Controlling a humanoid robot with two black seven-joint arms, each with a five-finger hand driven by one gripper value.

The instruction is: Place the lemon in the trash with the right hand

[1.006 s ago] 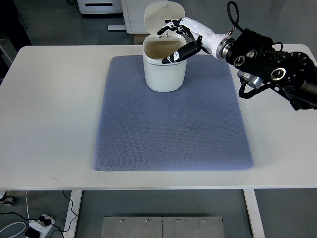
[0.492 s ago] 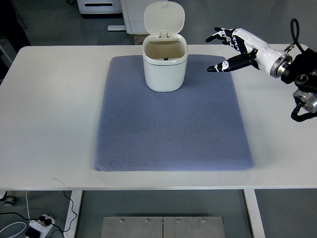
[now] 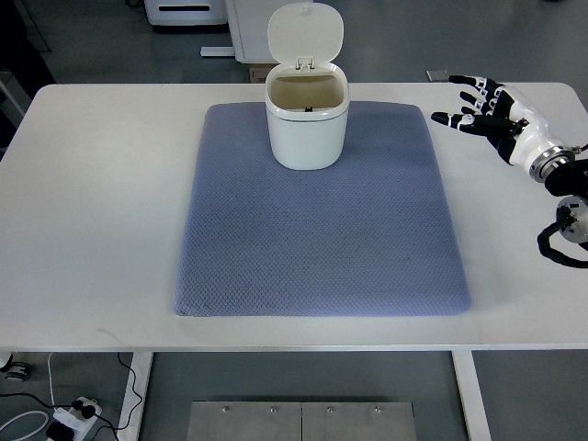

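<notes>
One camera looks down on a white table (image 3: 101,211) with a blue-grey mat (image 3: 317,230) spread over its middle. Left of centre nothing has changed from the earlier frames: table, mat and floor sit as they did. Toward the mat's far edge stands the white trash bin (image 3: 307,119), lid (image 3: 305,32) tipped up and back, in the same spot as before. Its inside shows only as a dim tan hollow; the bottom is out of sight, so the lemon cannot be seen, and nowhere on the mat or table does it show either.

The change is on the right. A second ago the right hand (image 3: 491,115) hung over the bin's mouth; half a second ago it had drawn off past the mat's right edge; now it sits farther right and a little nearer the camera, over bare table well apart from the bin. Its fingers (image 3: 459,119) are spread and hold nothing. Much of the forearm is cut off by the picture's right edge, with only the wrist and a loop of black cable (image 3: 560,243) showing.
</notes>
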